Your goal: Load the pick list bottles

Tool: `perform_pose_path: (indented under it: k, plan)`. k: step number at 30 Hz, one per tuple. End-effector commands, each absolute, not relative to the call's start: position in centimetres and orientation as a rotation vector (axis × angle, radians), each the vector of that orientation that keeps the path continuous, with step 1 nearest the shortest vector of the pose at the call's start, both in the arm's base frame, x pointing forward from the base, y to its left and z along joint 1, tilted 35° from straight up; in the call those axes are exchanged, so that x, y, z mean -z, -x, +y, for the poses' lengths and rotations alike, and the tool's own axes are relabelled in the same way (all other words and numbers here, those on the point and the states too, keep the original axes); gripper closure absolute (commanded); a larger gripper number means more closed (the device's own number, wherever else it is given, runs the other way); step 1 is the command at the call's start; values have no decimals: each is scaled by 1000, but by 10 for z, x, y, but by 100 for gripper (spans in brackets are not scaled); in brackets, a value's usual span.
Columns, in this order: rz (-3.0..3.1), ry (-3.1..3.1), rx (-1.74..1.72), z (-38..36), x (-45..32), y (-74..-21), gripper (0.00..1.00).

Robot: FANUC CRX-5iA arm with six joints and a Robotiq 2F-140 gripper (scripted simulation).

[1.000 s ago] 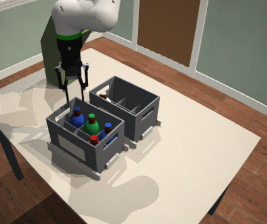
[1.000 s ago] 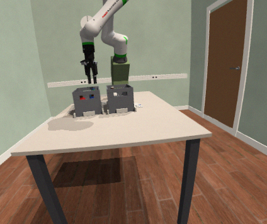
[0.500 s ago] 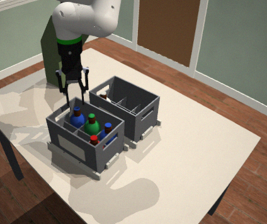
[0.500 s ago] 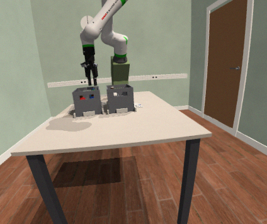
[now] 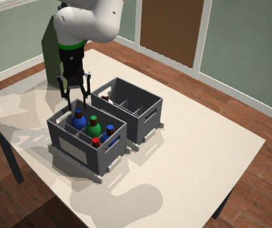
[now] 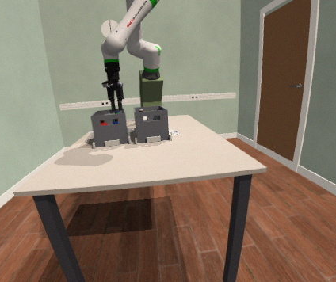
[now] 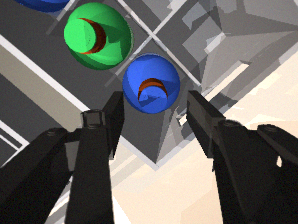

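Above the corner of the fuller crate [image 5: 74, 150] [image 6: 110, 132], the gripper [image 5: 77, 108] [image 6: 116, 110] [image 7: 155, 105] is held pointing down, its fingers parted and nothing gripped. Just beyond the fingertips, a blue-capped bottle [image 5: 79, 122] [image 7: 151, 82] is seen standing in its compartment, with a green-capped bottle [image 5: 93, 129] [image 7: 97, 36] beside it. Another blue bottle [image 5: 108, 136] and a red-capped bottle [image 5: 95, 143] are also held there. Within the neighbouring crate [image 5: 138, 128] [image 6: 151, 128], one white-labelled bottle [image 5: 106, 97] is partly seen. Both crates are set upright on the tabletop [image 5: 205, 134] [image 6: 150, 170].
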State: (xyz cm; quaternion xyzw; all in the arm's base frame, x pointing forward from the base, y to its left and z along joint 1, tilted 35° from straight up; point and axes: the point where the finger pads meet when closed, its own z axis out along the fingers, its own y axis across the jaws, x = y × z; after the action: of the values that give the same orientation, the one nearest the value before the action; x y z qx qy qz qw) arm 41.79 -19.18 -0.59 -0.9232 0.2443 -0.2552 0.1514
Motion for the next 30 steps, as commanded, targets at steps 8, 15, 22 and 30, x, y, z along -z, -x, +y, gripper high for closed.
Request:
perform_pose_path:
  k: [8, 15, 22, 30]
  plan:
    - [701, 2651, 734, -190, 16, -425, 56]
    - [701, 2650, 734, -189, 23, -430, 56]
    - [701, 2650, 734, -188, 31, -435, 56]
    - [701, 2650, 734, -188, 31, -435, 56]
